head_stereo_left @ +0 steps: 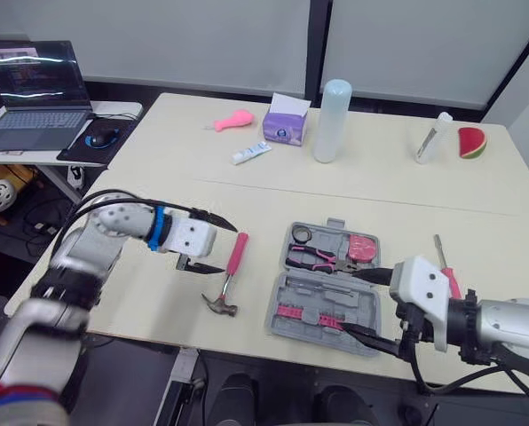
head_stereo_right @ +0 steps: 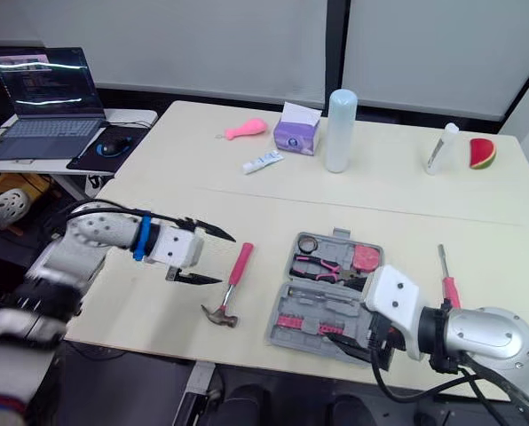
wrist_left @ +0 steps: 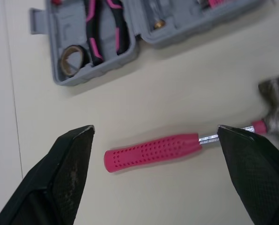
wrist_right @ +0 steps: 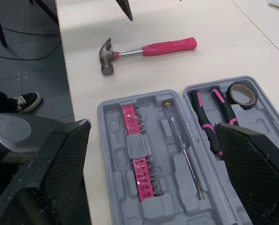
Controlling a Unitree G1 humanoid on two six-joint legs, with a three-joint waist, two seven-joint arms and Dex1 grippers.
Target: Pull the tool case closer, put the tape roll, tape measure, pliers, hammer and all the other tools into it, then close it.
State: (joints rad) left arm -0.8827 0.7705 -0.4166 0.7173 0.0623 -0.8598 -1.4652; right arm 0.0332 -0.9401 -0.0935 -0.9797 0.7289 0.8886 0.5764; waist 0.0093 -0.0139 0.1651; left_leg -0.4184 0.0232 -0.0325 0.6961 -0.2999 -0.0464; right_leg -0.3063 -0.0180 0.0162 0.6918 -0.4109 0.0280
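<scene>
The right gripper (head_stereo_left: 351,300) hangs over the near right corner of the one open case (head_stereo_left: 287,291), jaws spread, hiding that corner. The case lies at the table's (head_stereo_left: 380,191) near edge. Its near half holds two strips of pink bits (wrist_right: 137,159) and one clear screwdriver (wrist_right: 182,147). Its far half holds one pair of pliers (head_stereo_left: 311,259), one tape roll (head_stereo_left: 302,234) and one pink tape measure (head_stereo_left: 363,248), which is hard to make out. Left of the case lies one hammer (head_stereo_left: 232,271), with the left gripper (head_stereo_right: 226,260) above its handle, jaws spread wide. Right of the case lies a second screwdriver (head_stereo_right: 446,280), its handle partly hidden behind the right arm. Farther off stand one tall bottle (head_stereo_left: 333,120) and one tissue box (head_stereo_left: 286,122).
</scene>
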